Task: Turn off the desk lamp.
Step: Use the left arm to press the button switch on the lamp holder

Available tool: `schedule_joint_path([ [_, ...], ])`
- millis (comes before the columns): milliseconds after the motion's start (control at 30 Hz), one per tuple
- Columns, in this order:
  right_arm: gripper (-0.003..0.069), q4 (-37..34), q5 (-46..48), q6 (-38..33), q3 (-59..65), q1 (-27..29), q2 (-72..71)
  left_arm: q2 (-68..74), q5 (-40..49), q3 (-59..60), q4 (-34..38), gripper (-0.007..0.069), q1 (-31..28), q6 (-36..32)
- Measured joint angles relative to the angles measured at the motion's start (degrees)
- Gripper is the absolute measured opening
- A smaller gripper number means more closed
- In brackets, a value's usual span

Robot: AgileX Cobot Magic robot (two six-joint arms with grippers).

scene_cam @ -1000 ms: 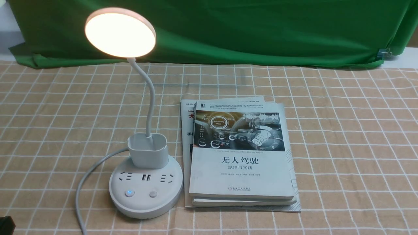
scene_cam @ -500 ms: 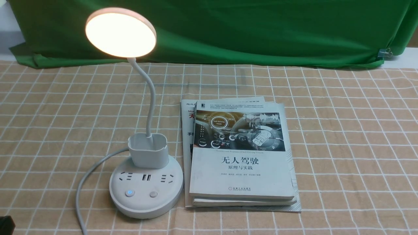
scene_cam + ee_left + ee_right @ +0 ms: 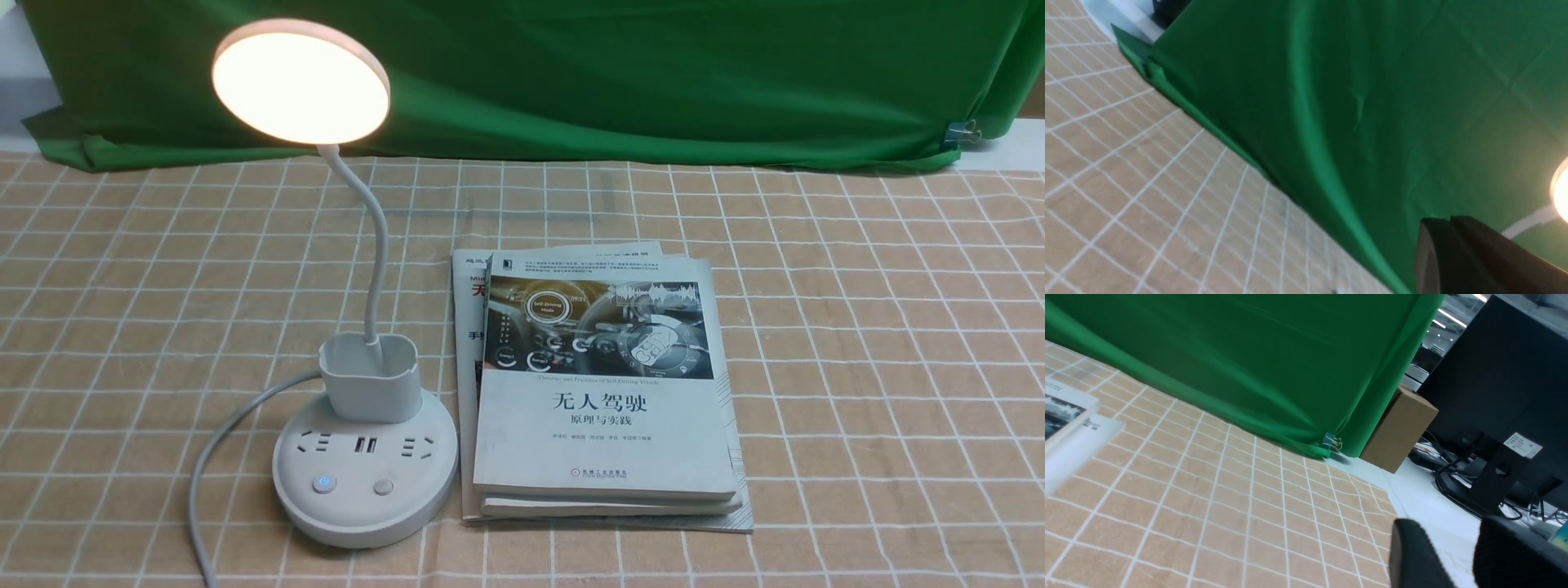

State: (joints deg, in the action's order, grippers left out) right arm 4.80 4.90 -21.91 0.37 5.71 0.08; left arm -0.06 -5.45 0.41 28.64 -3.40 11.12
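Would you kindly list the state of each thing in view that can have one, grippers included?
Desk lamp: on, head glowing, upright.
Left button: lit blue.
Right button: unlit.
Cup holder: nothing visible in it except the lamp's neck.
Top book: closed, lying flat.
Left gripper: fingers together, shut.
Right gripper: fingers apart, open.
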Motion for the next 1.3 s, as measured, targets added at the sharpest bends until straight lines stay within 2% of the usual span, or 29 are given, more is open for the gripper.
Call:
schedule_joint_path([
  [167, 0.0242, 0.0, 0.0, 0.0, 0.0, 0.0, 0.0, 0.09, 1.84, -0.08, 0.09, 0.0006, 0.14, -0.13],
  [300, 0.0242, 0.0, 0.0, 0.0, 0.0, 0.0, 0.0, 4.76, 14.43, -6.38, -2.6, 0.0006, 0.14, -1.87],
  [400, 0.0242, 0.0, 0.0, 0.0, 0.0, 0.0, 0.0, 13.89, 27.39, -16.03, -7.65, 0.0006, 0.14, -4.59],
  [533, 0.0242, 0.0, 0.0, 0.0, 0.0, 0.0, 0.0, 28.68, 44.49, -29.17, -10.92, 0.0006, 0.14, -12.44],
  [633, 0.0242, 0.0, 0.0, 0.0, 0.0, 0.0, 0.0, 41.0, 53.37, -35.94, -11.02, 0.0006, 0.14, -18.64],
  [700, 0.0242, 0.0, 0.0, 0.0, 0.0, 0.0, 0.0, 44.81, 55.72, -38.03, -10.8, 0.0006, 0.14, -20.91],
  [733, 0.0242, 0.0, 0.0, 0.0, 0.0, 0.0, 0.0, 51.08, 57.24, -40.04, -10.46, 0.0006, 0.96, -22.71],
  [900, 0.0242, 0.0, 0.0, 0.0, 0.0, 0.0, 0.0, 63.91, 57.15, -43.4, -10.41, 0.0006, 9.17, -25.28],
  [967, 0.0242, 0.0, 0.0, 0.0, 0.0, 0.0, 0.0, 69.56, 57.11, -45.85, -10.53, 0.0006, 16.07, -24.99],
  [1133, 0.0242, 0.0, 0.0, 0.0, 0.0, 0.0, 0.0, 79.81, 57.85, -52.98, -13.62, 0.0006, 27.74, -21.29],
  [1300, 0.0242, 0.0, 0.0, 0.0, 0.0, 0.0, 0.0, 90.02, 61.43, -61.64, -17.91, 0.0006, 32.28, -19.25],
])
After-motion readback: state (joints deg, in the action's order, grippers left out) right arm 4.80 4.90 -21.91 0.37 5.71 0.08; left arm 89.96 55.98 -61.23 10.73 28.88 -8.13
